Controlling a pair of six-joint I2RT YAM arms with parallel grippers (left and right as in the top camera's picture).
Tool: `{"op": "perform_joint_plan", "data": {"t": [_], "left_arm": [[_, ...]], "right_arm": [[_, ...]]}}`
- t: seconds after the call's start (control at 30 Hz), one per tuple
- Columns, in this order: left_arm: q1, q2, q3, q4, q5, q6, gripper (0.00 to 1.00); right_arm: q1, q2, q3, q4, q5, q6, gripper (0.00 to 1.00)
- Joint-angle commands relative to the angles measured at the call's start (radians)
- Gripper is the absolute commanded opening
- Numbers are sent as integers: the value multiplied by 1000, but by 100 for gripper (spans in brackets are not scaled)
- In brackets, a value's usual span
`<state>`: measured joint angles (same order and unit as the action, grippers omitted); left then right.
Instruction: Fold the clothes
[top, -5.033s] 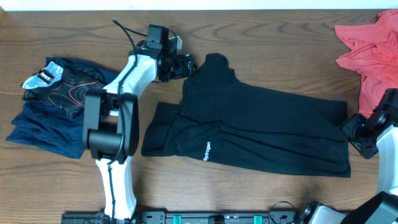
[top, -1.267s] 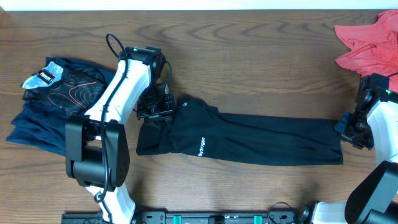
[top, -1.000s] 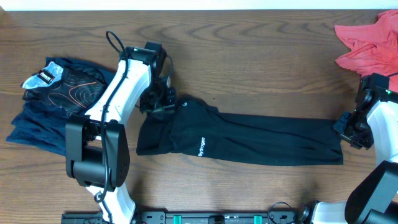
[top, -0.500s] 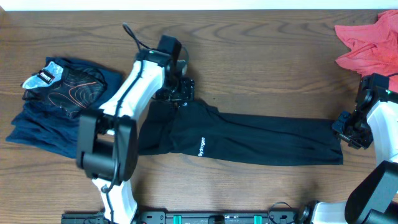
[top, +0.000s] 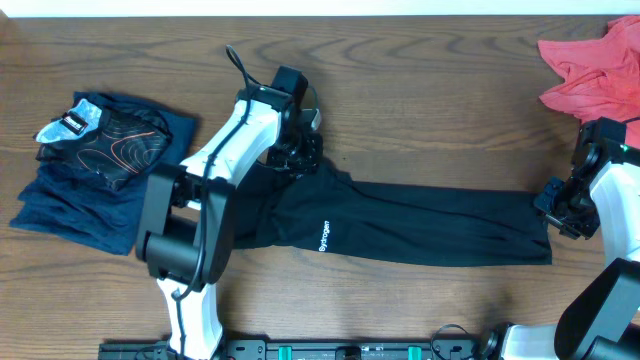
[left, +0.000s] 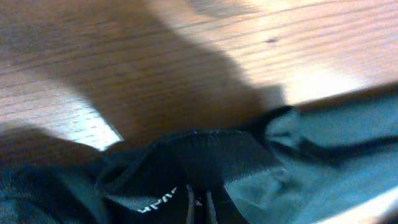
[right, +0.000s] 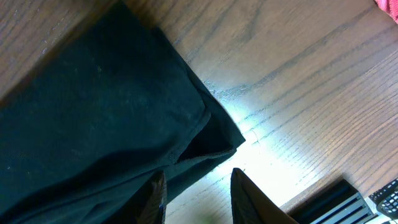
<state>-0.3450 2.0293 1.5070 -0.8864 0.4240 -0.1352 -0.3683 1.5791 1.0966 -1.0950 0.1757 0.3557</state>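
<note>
The shirt (top: 420, 225) lies on the table (top: 430, 110) as a long black strip running left to right across the middle, with small white lettering (top: 322, 238) near its left part. Its left end is wider and bunched, and its right end is squared off.

The left gripper (top: 303, 155) sits at the far left corner of the shirt, where the fabric rises to a peak under it. Its claw is together and seems clamped on the shirt there. In the left wrist view the fingertips themselves are out of sight, but the ribbed collar (left: 214, 152) is gathered very close to the lens, blurred, with bare wood beyond it.

The right gripper (top: 553, 205) is low at the right end of the shirt. In the right wrist view its fingers (right: 152, 193) stand apart with bare wood between them. The folded corner of the shirt (right: 93, 112) lies just beyond the right finger's tip, and nothing is held.

A navy garment (top: 70, 205) lies at the left of the table, with a black garment with red lines (top: 115, 145) on top of it, well apart from the shirt. A red garment (top: 590, 70) is crumpled at the far right corner.
</note>
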Motion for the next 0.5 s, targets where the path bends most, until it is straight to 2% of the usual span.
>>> {"op": "perform_joint_plan", "data": {"t": [0.0,0.33,0.47], "left_arm": [[-2,-98,19,-19,66,61,6],[-106,-187,18,-257,66,315,6],[-163,-187,17,-304,66,358,6]], "right_arm": [[-5,-1,-7,3,3,5,33],[-5,-1,-7,7,3,6,33],[-5,-1,-7,6,3,5,33]]}}
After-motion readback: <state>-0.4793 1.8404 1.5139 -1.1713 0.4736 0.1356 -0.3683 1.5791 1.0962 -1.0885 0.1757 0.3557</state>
